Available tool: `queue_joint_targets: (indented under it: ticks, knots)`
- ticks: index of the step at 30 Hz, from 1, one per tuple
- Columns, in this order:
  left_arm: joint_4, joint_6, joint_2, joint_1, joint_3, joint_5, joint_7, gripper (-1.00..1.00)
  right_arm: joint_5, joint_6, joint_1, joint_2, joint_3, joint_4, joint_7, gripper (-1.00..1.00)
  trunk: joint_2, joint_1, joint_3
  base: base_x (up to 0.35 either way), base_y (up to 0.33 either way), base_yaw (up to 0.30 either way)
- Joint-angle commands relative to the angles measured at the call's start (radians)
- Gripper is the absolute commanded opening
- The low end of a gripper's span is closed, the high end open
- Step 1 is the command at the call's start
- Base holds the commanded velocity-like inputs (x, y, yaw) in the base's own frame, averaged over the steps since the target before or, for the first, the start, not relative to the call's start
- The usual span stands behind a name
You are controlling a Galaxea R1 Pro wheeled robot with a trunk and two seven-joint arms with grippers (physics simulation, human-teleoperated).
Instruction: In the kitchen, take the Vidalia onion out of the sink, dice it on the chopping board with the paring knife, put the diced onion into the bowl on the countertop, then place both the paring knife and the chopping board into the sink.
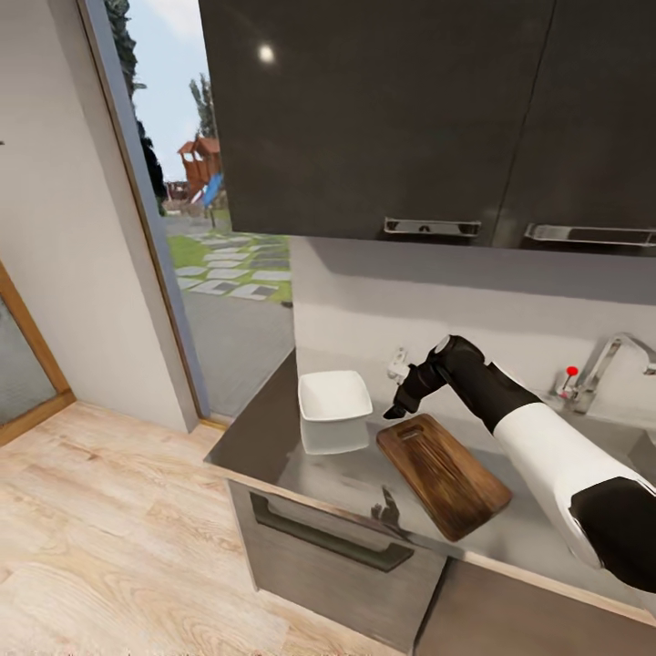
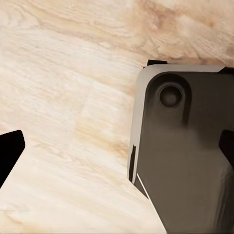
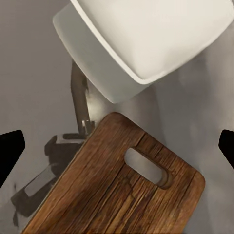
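The dark brown chopping board (image 1: 444, 474) lies bare and at an angle on the glossy countertop (image 1: 264, 428). Its handle slot (image 3: 148, 168) points toward the white bowl (image 1: 333, 407), which stands just beside it and is empty. My right gripper (image 1: 399, 407) hovers open over the board's slotted end; in the right wrist view the right gripper (image 3: 117, 148) has the board (image 3: 122, 190) and the bowl (image 3: 146, 39) below it. My left gripper (image 2: 117, 151) is open over the wooden floor. The sink (image 1: 627, 437) lies at the far right, partly behind my arm. The paring knife and the onion are out of view.
A chrome tap (image 1: 612, 357) with a red knob (image 1: 571, 372) stands at the back wall. Dark upper cabinets (image 1: 392, 118) hang above the counter. A wall socket (image 1: 398, 364) sits behind the gripper. Left of the counter, pale wood floor (image 1: 109, 528) leads to a glass door. My dark base (image 2: 190, 156) appears in the left wrist view.
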Motion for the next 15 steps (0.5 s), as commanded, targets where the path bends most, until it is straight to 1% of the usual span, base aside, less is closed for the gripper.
queue_joint_targets:
  ticks: [1, 4, 6, 7, 8, 9, 15]
  knots:
    - [-0.001, -0.001, -0.001, 0.000, 0.004, 0.003, -0.001, 1.00, 0.003, 0.006, -0.001, -0.004, 0.003, -0.002, 0.004, 1.00, -0.002, 0.001, -0.004, 0.054, -0.079, 0.130]
    - [0.005, -0.001, 0.000, 0.000, 0.004, 0.003, -0.001, 1.00, 0.003, -0.003, -0.001, -0.008, 0.003, -0.002, 0.014, 1.00, -0.002, 0.001, -0.008, 0.116, -0.142, 0.130]
    - [0.011, -0.001, 0.000, 0.000, 0.005, 0.003, -0.001, 1.00, 0.003, -0.020, -0.001, -0.016, 0.003, -0.002, 0.036, 1.00, -0.002, 0.001, -0.011, 0.172, -0.191, 0.130]
    - [0.016, -0.001, -0.001, 0.000, 0.006, 0.003, -0.001, 1.00, 0.004, -0.045, -0.001, -0.028, 0.003, -0.002, 0.078, 1.00, -0.002, 0.001, -0.012, 0.201, -0.214, 0.130]
    - [0.017, -0.001, -0.001, 0.000, 0.006, 0.003, -0.001, 1.00, 0.004, -0.050, -0.001, -0.031, 0.003, -0.002, 0.087, 1.00, -0.002, 0.001, -0.014, 0.205, -0.217, 0.130]
    - [0.018, -0.001, 0.000, 0.000, 0.006, 0.003, -0.001, 1.00, 0.008, -0.060, -0.001, -0.039, 0.003, -0.002, 0.106, 1.00, -0.002, 0.001, -0.015, 0.212, -0.222, 0.130]
    - [0.019, -0.001, -0.001, 0.000, 0.006, 0.003, -0.001, 1.00, 0.039, -0.076, -0.001, -0.077, 0.002, -0.002, 0.128, 1.00, -0.002, 0.001, -0.024, 0.183, -0.189, 0.122]
